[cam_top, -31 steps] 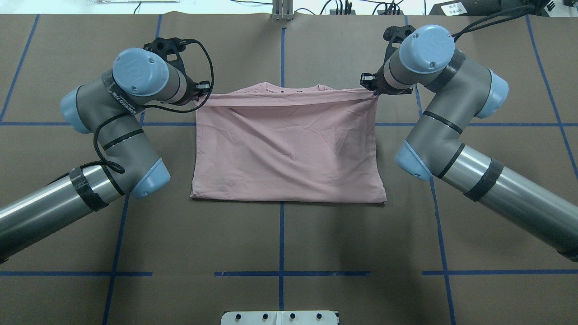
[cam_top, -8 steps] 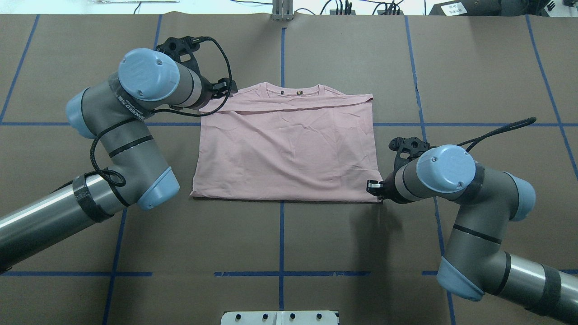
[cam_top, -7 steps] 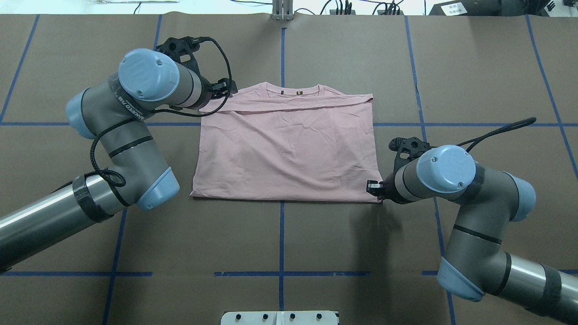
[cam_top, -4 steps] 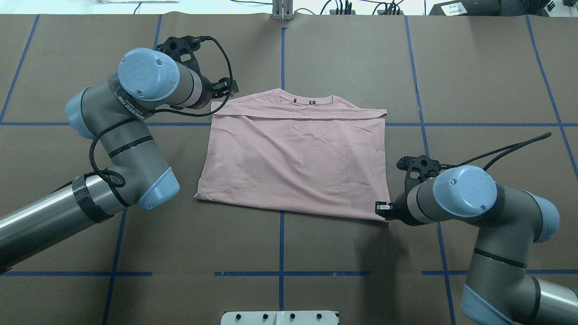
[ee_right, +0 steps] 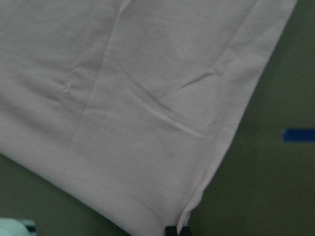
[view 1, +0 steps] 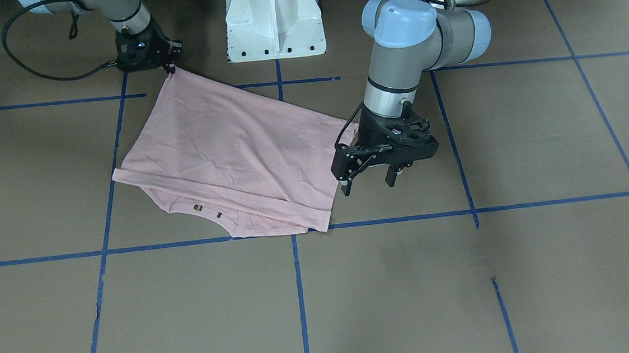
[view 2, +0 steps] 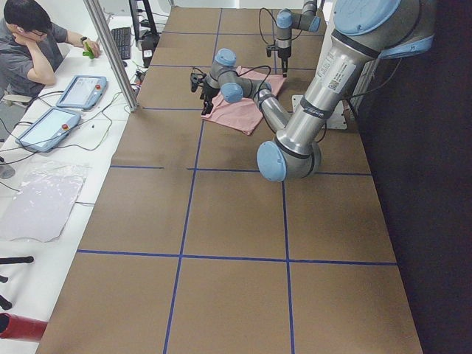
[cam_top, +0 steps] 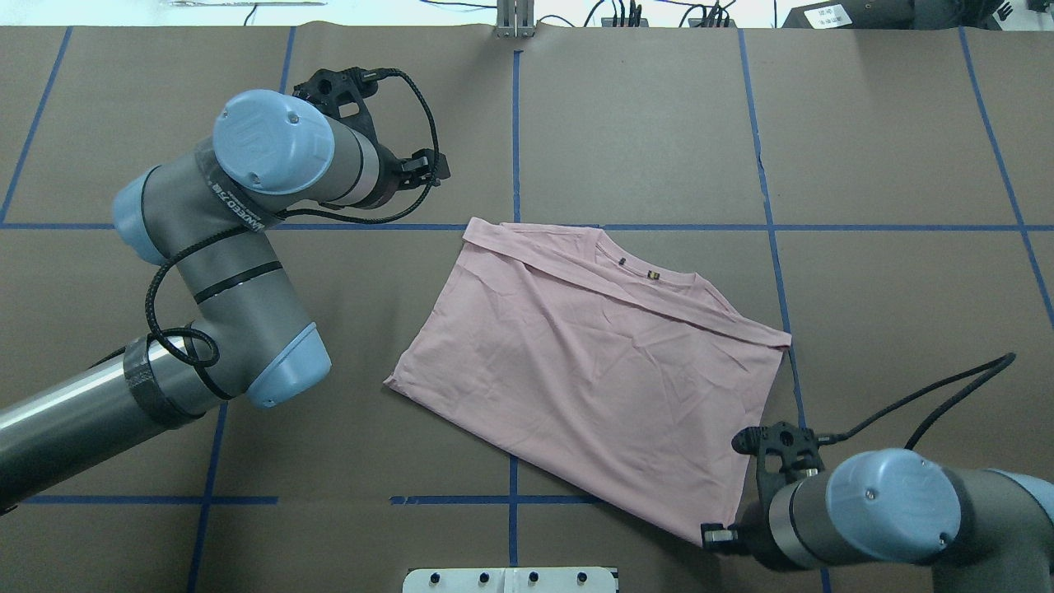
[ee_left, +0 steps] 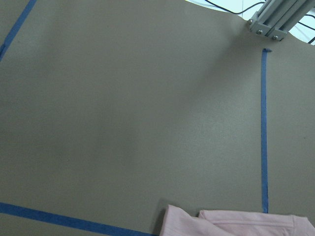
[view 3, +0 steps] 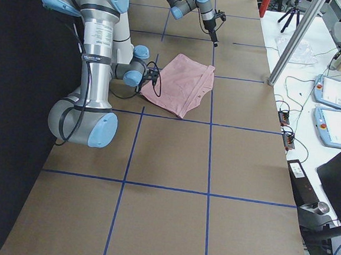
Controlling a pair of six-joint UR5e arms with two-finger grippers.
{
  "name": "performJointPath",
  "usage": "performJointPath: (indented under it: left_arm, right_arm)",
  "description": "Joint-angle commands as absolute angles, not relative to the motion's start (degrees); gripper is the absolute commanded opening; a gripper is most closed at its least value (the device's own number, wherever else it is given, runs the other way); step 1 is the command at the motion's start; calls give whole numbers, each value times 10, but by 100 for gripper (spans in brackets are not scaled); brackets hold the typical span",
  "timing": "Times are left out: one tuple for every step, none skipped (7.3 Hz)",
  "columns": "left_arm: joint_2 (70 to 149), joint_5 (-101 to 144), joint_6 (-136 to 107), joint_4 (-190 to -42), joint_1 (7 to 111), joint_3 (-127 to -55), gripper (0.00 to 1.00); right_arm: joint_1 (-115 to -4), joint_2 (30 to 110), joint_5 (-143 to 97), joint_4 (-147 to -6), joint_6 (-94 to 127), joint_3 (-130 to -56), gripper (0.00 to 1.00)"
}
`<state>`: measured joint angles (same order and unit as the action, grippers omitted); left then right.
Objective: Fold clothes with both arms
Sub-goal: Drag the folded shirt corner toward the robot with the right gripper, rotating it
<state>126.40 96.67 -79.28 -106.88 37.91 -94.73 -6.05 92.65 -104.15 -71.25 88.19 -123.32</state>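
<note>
The pale pink T-shirt (cam_top: 601,371) lies folded and plain side up, turned diagonally on the brown table, its neck labels (view 1: 198,207) showing at the collar. My right gripper (view 1: 170,70) is shut on the shirt's corner nearest the robot, and the right wrist view shows that corner (ee_right: 189,211) pinched at the bottom edge. My left gripper (view 1: 368,184) hangs open beside the shirt's far-left corner, apart from the cloth, with nothing between its fingers (view 1: 346,188). The left wrist view catches only the shirt's edge (ee_left: 236,223).
Blue tape lines (cam_top: 513,123) grid the brown table cover. The white pedestal base (view 1: 274,17) stands close behind the shirt. A person (view 2: 29,44) sits at a side table with tablets (view 2: 80,90). An aluminium post (cam_top: 515,18) stands at the table's far edge.
My right gripper pulled its shirt corner toward the robot's base, swinging the whole shirt into a diagonal. The shirt slid away from my left gripper, which opened and moved up and aside.
</note>
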Motion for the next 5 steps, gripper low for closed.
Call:
performJointPath:
  left_arm:
    - [1263, 966, -795, -1066, 360, -955, 100]
    - [1256, 966, -800, -1067, 348, -956, 100]
    - [1247, 968, -828, -1065, 329, -968, 100]
    - [1238, 968, -858, -1015, 302, -1002, 100]
    - [1233, 967, -893, -939, 261, -1044, 100]
  right_arm:
    - [10, 927, -1034, -710, 936, -1249, 72]
    - [14, 926, -1013, -710, 958, -1256, 100]
    - [10, 925, -987, -708, 968, -1279, 100]
    - [-23, 925, -976, -708, 969, -1292, 100]
    - [-64, 909, -974, -708, 969, -1296, 100]
